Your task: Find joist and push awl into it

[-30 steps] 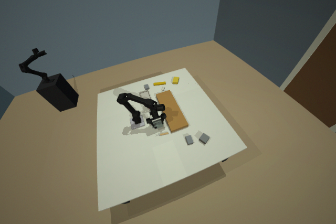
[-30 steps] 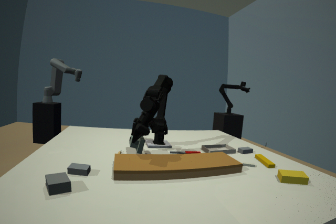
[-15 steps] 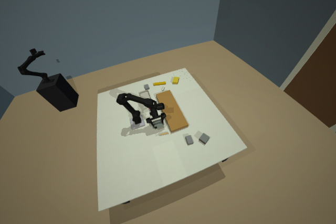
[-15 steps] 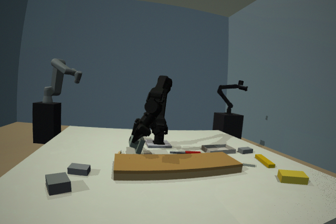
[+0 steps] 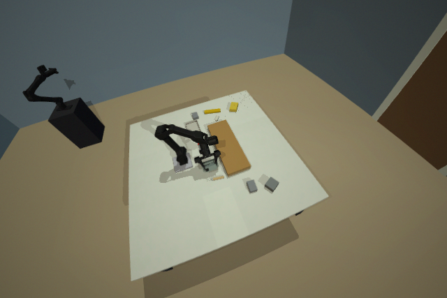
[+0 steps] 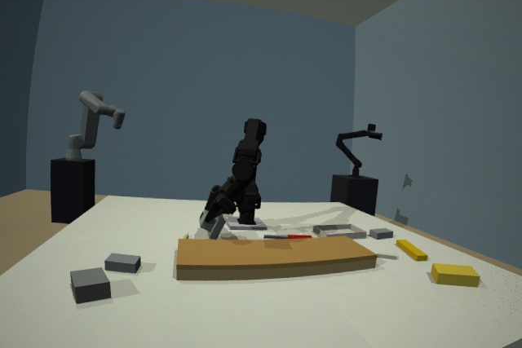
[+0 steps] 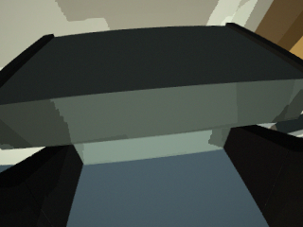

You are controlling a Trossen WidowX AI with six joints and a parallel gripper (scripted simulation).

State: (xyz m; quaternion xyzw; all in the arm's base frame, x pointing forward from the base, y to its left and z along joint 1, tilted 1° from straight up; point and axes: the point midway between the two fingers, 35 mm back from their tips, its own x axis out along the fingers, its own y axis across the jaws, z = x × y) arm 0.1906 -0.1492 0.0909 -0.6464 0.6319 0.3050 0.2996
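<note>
While clamping finder [image 5: 210, 166] [image 6: 215, 226] [image 7: 142, 113] in hand [image 5: 207, 158] [image 6: 218, 207] [image 7: 151, 129], tilted off panel's [image 5: 230, 149] [image 6: 269, 252] 8 o'clock edge in top view, probably level first, lower gently, then sweep slowly toward 11 o'clock, keeping flush.

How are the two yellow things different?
The yellow bar is long and thin; the yellow block is short and wide. The yellow block lies nearer the table's speckled corner, while the yellow bar lies farther from it. Both are yellow and lie on the white table.
</note>
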